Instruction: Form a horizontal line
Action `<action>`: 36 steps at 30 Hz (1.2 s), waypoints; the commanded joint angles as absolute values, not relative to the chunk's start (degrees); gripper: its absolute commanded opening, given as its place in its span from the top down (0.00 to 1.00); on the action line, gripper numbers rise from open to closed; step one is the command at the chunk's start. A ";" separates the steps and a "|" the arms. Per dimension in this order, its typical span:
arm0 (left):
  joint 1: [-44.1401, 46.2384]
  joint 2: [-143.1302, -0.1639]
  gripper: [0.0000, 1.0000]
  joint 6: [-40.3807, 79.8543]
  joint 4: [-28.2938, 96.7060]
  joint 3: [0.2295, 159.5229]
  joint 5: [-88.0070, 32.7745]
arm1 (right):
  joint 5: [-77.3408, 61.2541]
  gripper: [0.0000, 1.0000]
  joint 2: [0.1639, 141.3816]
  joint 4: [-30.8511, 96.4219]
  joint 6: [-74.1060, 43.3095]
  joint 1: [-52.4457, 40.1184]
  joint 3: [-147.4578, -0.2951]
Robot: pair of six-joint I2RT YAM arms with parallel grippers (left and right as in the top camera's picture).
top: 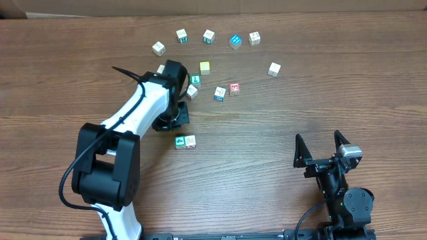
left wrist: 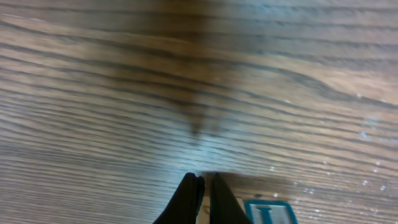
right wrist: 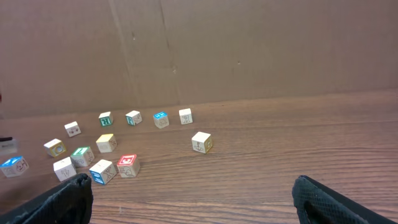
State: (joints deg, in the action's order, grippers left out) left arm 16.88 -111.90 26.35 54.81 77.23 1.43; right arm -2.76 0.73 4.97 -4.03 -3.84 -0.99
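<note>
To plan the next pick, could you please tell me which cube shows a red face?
The red-faced cube, just right of the blue-edged cube in the overhead view. Its top is plainly red; the rest look green, blue, yellow or pale.

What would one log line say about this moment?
left gripper shut | right gripper open | green cube and white cube side by side | other cubes scattered
</note>
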 commanded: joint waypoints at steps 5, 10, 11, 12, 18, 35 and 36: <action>18.04 -112.51 0.96 25.41 55.51 76.97 0.36 | -2.68 0.00 0.16 4.64 -3.57 -4.16 -0.45; 18.04 -112.51 0.96 25.71 56.62 76.97 0.36 | -2.68 0.00 0.16 4.64 -3.57 -4.16 -0.45; 18.04 -112.51 0.96 25.71 56.75 76.97 0.36 | -2.68 0.00 0.16 4.64 -3.57 -4.16 -0.45; 18.04 -112.51 0.96 25.71 56.86 76.97 0.25 | -2.68 0.00 0.16 4.64 -3.57 -4.16 -0.45; 18.04 -112.51 0.96 25.71 56.99 76.97 -0.12 | -2.68 0.00 0.16 4.64 -3.57 -4.16 -0.45; 18.04 -112.51 0.96 25.71 54.78 76.97 -0.89 | -2.68 0.00 0.16 4.64 -3.57 -4.16 -0.45; 18.04 -112.51 0.96 25.71 54.81 76.95 -0.91 | -2.68 0.00 0.16 4.64 -3.57 -4.16 -0.45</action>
